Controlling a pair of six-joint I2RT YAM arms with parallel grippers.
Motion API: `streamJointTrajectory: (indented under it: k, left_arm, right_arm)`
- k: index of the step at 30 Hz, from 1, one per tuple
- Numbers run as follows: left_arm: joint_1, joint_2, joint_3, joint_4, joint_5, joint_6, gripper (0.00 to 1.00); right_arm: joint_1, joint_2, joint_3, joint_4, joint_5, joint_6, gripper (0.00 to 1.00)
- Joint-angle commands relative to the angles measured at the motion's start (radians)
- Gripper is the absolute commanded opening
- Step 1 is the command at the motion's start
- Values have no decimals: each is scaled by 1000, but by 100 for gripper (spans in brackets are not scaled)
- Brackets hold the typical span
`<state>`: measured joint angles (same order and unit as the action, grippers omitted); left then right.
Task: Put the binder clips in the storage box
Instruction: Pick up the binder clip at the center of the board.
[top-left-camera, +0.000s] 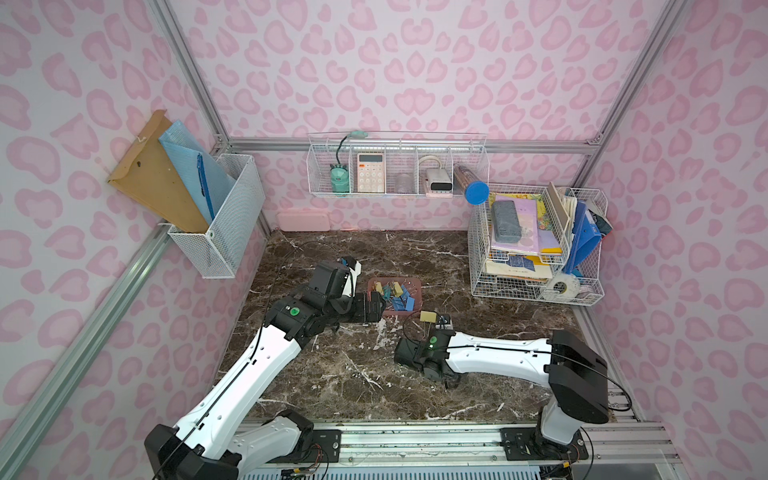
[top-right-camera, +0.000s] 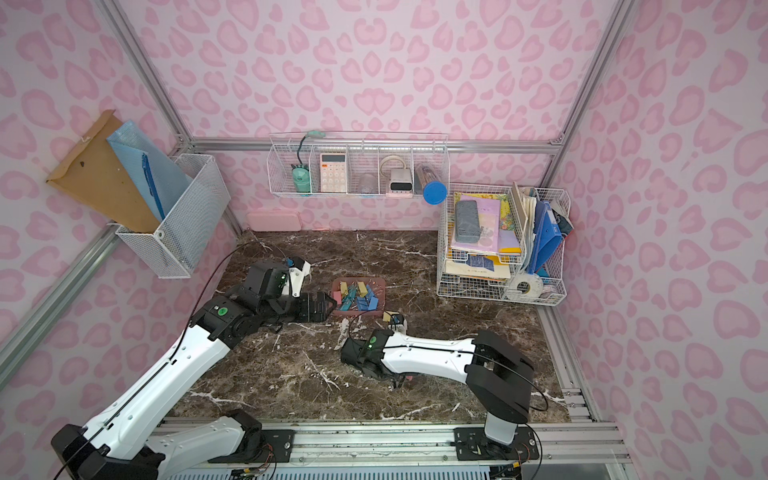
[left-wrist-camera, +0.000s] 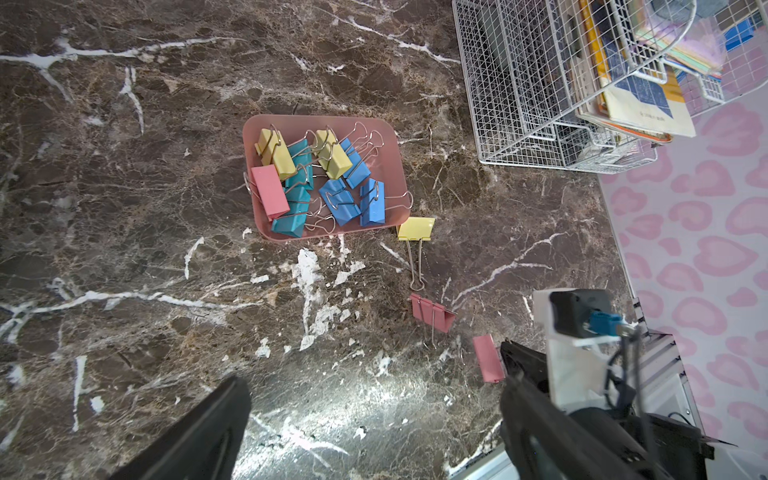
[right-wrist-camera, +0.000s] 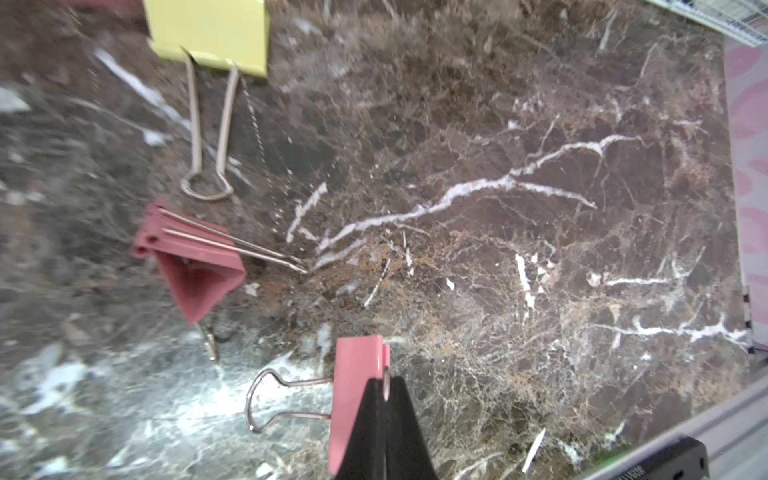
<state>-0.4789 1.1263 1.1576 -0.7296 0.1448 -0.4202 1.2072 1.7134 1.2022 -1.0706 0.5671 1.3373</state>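
With the right gripper (right-wrist-camera: 385, 386) clenched on a pink binder clip (right-wrist-camera: 355, 374), we should lift slowly, pass above the yellow clip (right-wrist-camera: 208, 29) ahead of the fingertips, and release over the storage box (left-wrist-camera: 291, 120) just beyond.

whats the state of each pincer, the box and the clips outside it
left pincer: open, empty
right pincer: shut on held pink clip
held pink clip: gripped by a wire handle
loose pink clip: on its side on the table, untouched
yellow clip: flat on the table by the storage box
storage box: upright, partly filled with clips
pink case: closed
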Motion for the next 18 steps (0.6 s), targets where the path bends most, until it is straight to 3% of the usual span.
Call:
streamJointTrajectory:
  k: [1,6,12,18]
  left_arm:
    - [1,7,5,14,9,-8,99]
    - [0,15,2,38,65,-12,99]
    - [0,10,-22,100,170,-17,99]
    - [0,6,-15,91,162,-14,99]
  right_arm:
    - [-29,-65,26,-41,89,-15,0]
    - [-133,-217,27,130,87,-180,0]
    - [-262,-387,-120,654,-67,-433,0]
    - [-395,-354,-182,963,-271,-482,0]
